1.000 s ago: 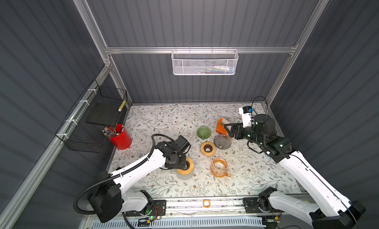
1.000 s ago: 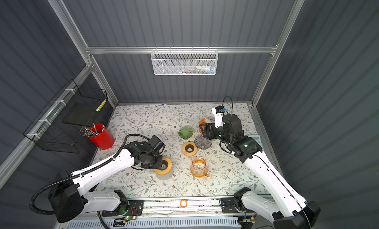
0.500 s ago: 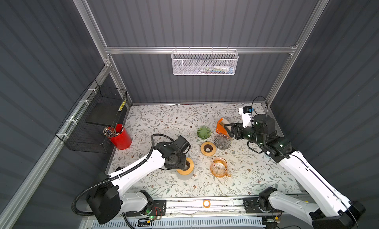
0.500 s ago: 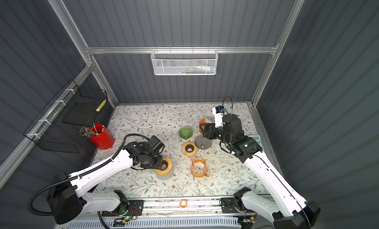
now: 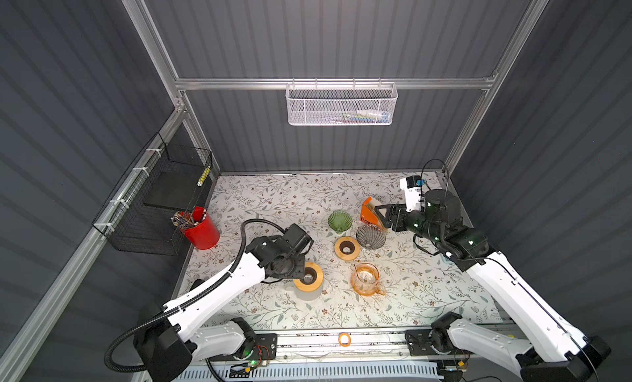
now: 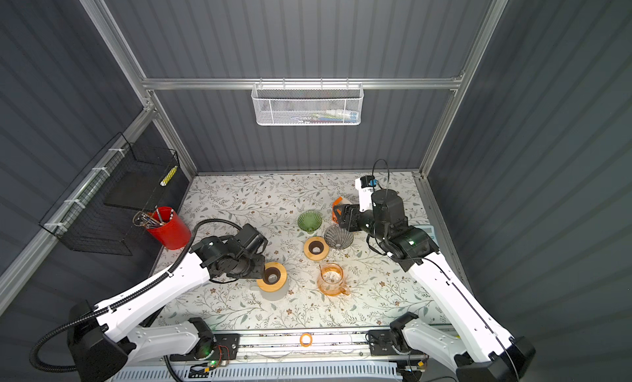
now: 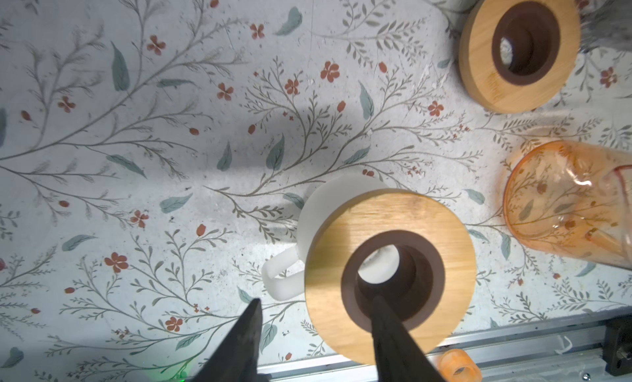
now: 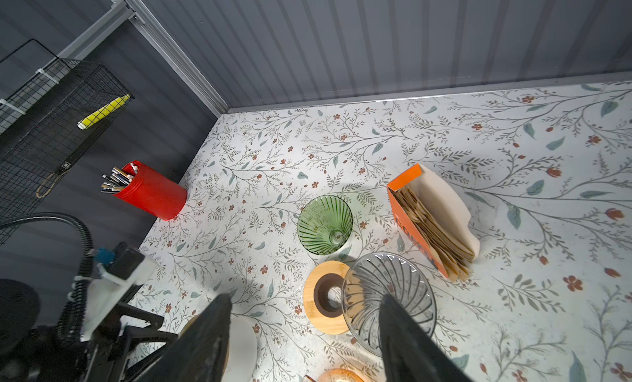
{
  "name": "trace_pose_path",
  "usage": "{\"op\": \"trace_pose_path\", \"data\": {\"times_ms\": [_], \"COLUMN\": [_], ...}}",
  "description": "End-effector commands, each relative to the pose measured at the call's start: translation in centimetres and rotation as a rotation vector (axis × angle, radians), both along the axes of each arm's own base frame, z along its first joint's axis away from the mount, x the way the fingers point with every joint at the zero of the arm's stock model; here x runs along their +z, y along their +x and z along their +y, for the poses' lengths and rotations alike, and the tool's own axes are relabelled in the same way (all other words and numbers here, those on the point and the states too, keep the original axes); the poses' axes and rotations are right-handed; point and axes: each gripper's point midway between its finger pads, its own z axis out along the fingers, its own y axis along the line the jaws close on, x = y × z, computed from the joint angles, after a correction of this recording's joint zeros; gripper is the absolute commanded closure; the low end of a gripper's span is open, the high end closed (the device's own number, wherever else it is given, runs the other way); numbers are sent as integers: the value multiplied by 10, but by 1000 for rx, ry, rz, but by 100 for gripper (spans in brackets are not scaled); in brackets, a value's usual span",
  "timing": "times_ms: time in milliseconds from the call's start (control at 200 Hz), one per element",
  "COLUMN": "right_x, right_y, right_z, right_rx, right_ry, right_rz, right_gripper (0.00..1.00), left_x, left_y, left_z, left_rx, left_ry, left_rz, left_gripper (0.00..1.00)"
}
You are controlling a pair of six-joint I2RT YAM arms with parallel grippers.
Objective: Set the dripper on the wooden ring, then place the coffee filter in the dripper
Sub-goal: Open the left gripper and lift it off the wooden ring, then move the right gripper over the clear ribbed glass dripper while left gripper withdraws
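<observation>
Brown paper coffee filters (image 8: 431,226) stand packed in an open orange box (image 5: 368,212) at the back right. Beside it are a green glass dripper (image 5: 339,220) (image 8: 324,224) and a smoked grey glass dripper (image 5: 370,236) (image 8: 386,295); both hold nothing. My right gripper (image 8: 304,298) (image 5: 381,216) hangs open over the grey dripper, high above the table and holding nothing. My left gripper (image 7: 315,300) is open. One finger is over the hole of a wooden ring (image 7: 393,212) resting on a white mug (image 7: 325,206). The other finger is outside the ring, clear of it.
A second wooden ring (image 5: 355,250) lies on the table by the grey dripper. An orange glass pitcher (image 5: 365,279) stands near the front. A red cup of pens (image 5: 200,230) and a black wire basket (image 5: 164,199) are at the left. A white mesh basket (image 5: 342,105) hangs on the back wall.
My left gripper's fingers have spread a little at the ring on the mug. The right arm has not moved.
</observation>
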Motion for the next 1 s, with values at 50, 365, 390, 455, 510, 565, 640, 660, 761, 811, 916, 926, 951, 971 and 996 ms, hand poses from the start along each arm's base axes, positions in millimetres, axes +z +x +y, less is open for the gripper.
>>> {"op": "trace_pose_path", "data": {"times_ms": [50,365,390,455,510,565,640,660,761,811,916,926,951,971,996], "right_x": [-17,-82,-88,-103,-113,-121,-125,-130,-144,-148,-155,-156,-157,-158,-160], "right_y": [-5,-20,-20,-22,-23,-23,-23,-22,-18,-16,-11,-11,-10,-9,-7], "right_z": [-17,-56,-58,-59,-59,-57,-57,-57,-58,-56,-53,-53,-52,-52,-51], "right_rx": [-61,-191,-197,-195,-195,-188,-189,-191,-196,-189,-178,-176,-173,-171,-168], "right_ry": [-84,-277,-291,-313,-321,-325,-327,-334,-341,-334,-325,-325,-322,-318,-314], "right_rz": [46,224,244,298,335,361,371,382,426,442,465,467,471,476,482], "right_gripper": [31,29,29,29,29,29,29,29,30,31,32,33,33,34,35], "left_x": [29,58,61,67,72,73,76,77,76,77,80,79,79,79,79], "left_y": [12,74,78,86,92,98,106,108,118,123,127,128,128,129,129], "left_z": [3,-72,-79,-92,-98,-100,-95,-93,-73,-63,-54,-53,-52,-52,-52], "left_rx": [-22,-147,-150,-152,-148,-146,-128,-121,-70,-53,-40,-39,-38,-41,-44], "left_ry": [21,-122,-150,-222,-272,-304,-359,-378,-432,-424,-419,-416,-411,-406,-400], "left_rz": [-94,-248,-262,-287,-292,-286,-271,-266,-261,-270,-283,-283,-288,-290,-292], "left_gripper": [47,46,46,46,46,46,46,46,46,46,46,46,46,46,46]}}
